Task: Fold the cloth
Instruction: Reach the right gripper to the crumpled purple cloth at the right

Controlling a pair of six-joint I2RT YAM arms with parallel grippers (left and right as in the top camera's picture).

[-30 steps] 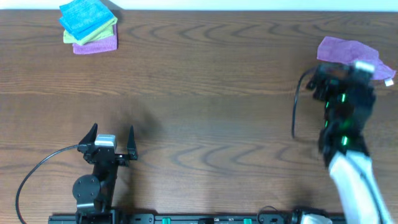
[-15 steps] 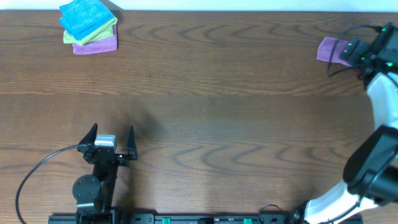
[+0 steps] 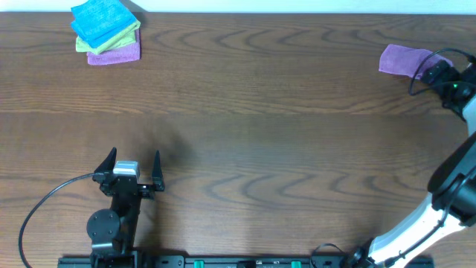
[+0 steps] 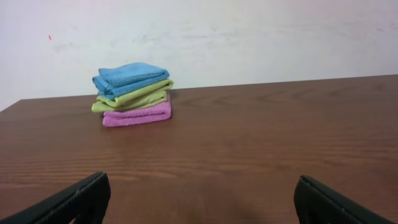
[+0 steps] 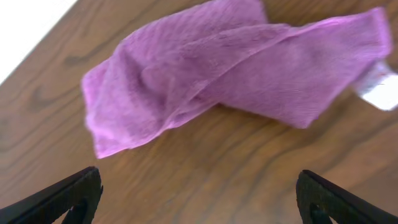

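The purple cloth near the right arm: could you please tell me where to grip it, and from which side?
Probably the corner by the white tag, at the right of the right wrist view. There the cloth ends in a flat free edge on the table, whereas its middle is bunched into thick folds. Come from above, the open jaws straddling that edge.

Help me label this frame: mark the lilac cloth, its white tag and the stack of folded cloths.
lilac cloth [image 5: 205,81]: right wrist view, rumpled middle.
white tag [image 5: 380,91]: right wrist view, its centre.
stack of folded cloths [image 4: 132,95]: left wrist view, yellow-green middle layer.
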